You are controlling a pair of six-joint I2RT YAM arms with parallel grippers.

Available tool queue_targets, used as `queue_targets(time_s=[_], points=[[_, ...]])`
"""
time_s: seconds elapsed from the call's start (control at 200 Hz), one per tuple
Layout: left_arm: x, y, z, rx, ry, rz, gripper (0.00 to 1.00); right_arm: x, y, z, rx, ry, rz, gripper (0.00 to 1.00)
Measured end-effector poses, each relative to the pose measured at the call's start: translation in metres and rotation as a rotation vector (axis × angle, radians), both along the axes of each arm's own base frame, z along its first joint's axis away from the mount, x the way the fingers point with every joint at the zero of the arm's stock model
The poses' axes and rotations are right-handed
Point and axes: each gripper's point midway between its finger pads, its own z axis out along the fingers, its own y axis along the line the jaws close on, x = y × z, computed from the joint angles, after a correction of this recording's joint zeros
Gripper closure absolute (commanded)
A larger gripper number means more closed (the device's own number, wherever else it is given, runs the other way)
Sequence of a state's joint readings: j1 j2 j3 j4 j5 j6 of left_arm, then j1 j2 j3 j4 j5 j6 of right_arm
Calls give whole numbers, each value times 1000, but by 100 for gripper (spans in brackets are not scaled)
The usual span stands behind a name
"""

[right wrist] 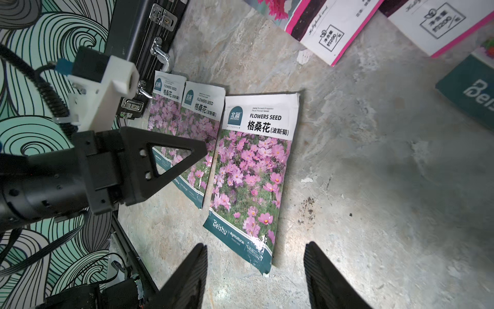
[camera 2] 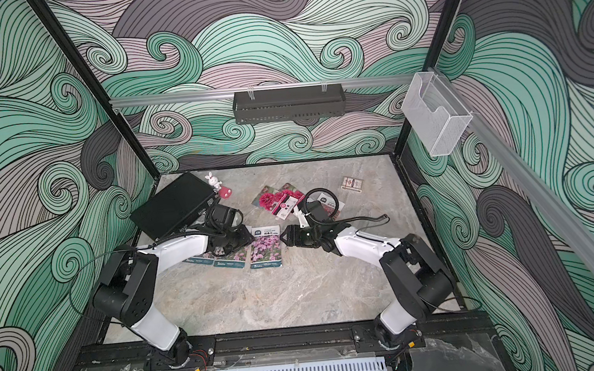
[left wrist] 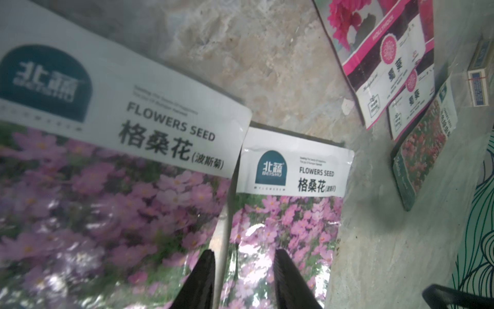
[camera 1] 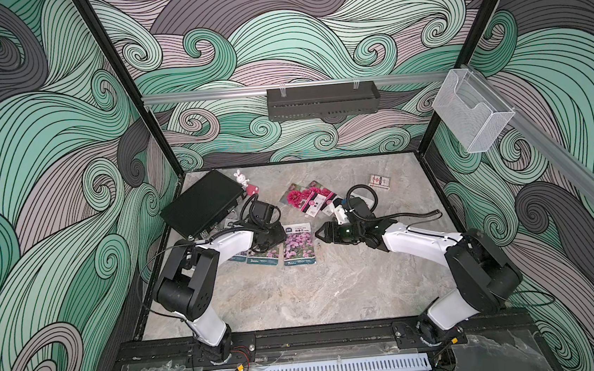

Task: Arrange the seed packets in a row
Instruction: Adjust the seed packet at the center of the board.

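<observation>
**Purple-pink packets (camera 1: 298, 245) in line, three more to fetch**

In both top views the three purple-pink packets lay side by side at the near left of the marble tabletop (camera 1: 298, 296), their long axes running near to far. The left pincer (camera 1: 279, 236) hung over the two leftmost. The right pincer (camera 1: 319, 234) faced the row from the right, its tips near the rightmost packet's edge. Two magenta packets (camera 1: 298, 198), overlapped and tilted, lay beyond the row toward the far side. The red-pink packet (camera 2: 334, 202) showed only as a sliver under the right wrist. A card box (camera 1: 379, 181) sat well apart at far right, and a black case (camera 1: 201, 202) at far left.

From the left wrist, the left jaws stood partly apart with nothing clamped, above the seam between two purple-pink packets.

From the right wrist, the right jaws stood wide apart and empty over bare marble just right of the row, probably the next slot. The leftmost packet's far end lay just beside the black case's latches.

By this reading, the three loose packets lay on the far side of the right pincer, so the right arm was the nearer one. It would have to turn away from the row, and its own wrist covered the red-pink packet. The overlap of the magenta packets looked the likeliest hindrance to a clean pick.
</observation>
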State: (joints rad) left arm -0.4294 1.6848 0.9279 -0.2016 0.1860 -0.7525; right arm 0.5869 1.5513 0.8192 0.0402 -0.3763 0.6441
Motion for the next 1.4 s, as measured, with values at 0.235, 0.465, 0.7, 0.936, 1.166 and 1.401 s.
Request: queue_targets(time_s=[0.235, 0.465, 0.7, 0.936, 1.166, 1.401], points=[[9, -9, -7, 1, 3, -11, 62, -2, -2, 1, 0, -5, 7, 41], [12, -10, -11, 4, 7, -12, 62, -6, -5, 0, -5, -4, 10, 41], [18, -16, -16, 2, 4, -18, 63, -7, -6, -1, -7, -2, 9, 41], [19, -17, -16, 0, 1, -20, 63, -10, -8, -4, -11, 4, 9, 41], [18, -17, -13, 1, -1, -21, 63, -10, -8, -4, -13, 1, 11, 41], [20, -17, 25, -26, -70, -18, 63, -9, -8, -11, -24, 13, 13, 42]])
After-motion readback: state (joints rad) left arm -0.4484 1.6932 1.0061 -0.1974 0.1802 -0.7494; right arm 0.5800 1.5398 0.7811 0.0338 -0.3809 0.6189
